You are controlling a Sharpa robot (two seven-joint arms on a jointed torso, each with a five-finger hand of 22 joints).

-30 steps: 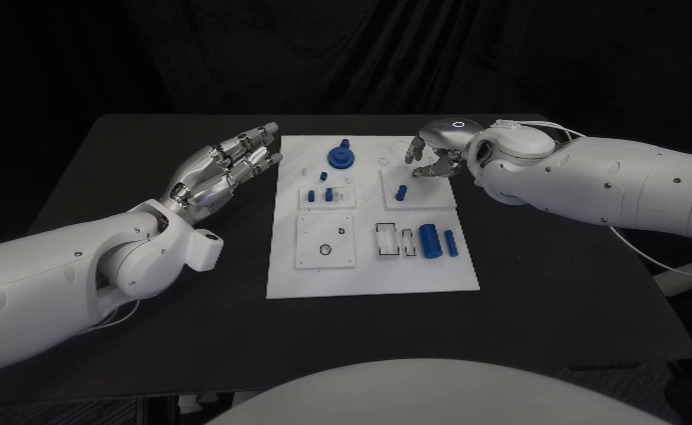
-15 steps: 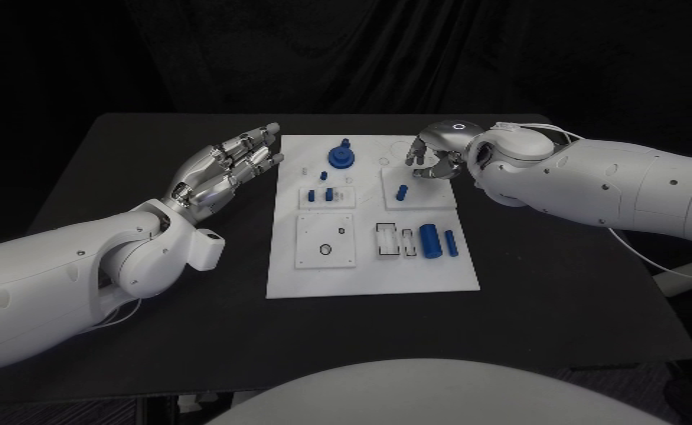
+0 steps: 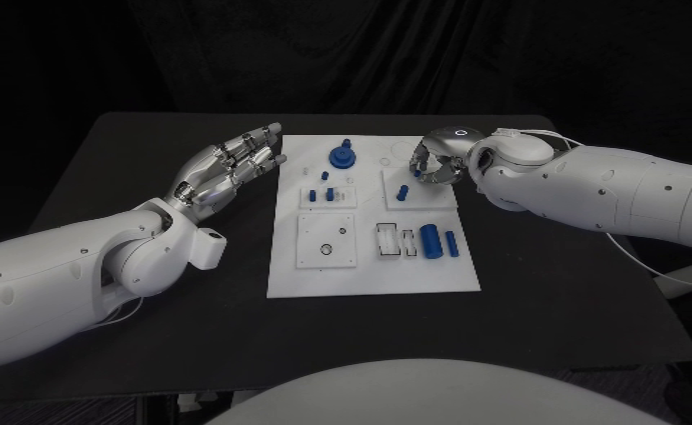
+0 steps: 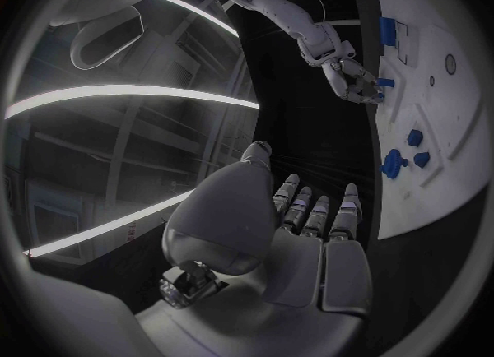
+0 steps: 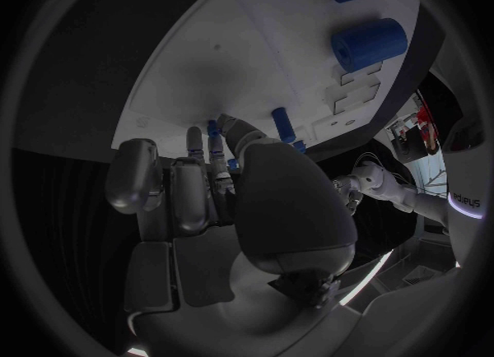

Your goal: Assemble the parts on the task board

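Right robot hand [image 3: 437, 162] shifted slightly right over small peg [image 3: 404, 190]; grasp indeterminable. Left robot hand [image 3: 231, 167] released, unmoved. No assembly progress.

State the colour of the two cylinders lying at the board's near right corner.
Blue; the two cylinders show best in the head view.

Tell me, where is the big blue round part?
In the head view, the big blue round part stands at the task board's far edge, between the two hands.

Your left hand [image 3: 228, 169] lies flat with palm up and fingers apart, holding nothing. Your right hand [image 3: 437, 159] hangs from a bent wrist, fingers curled downward, also holding nothing.
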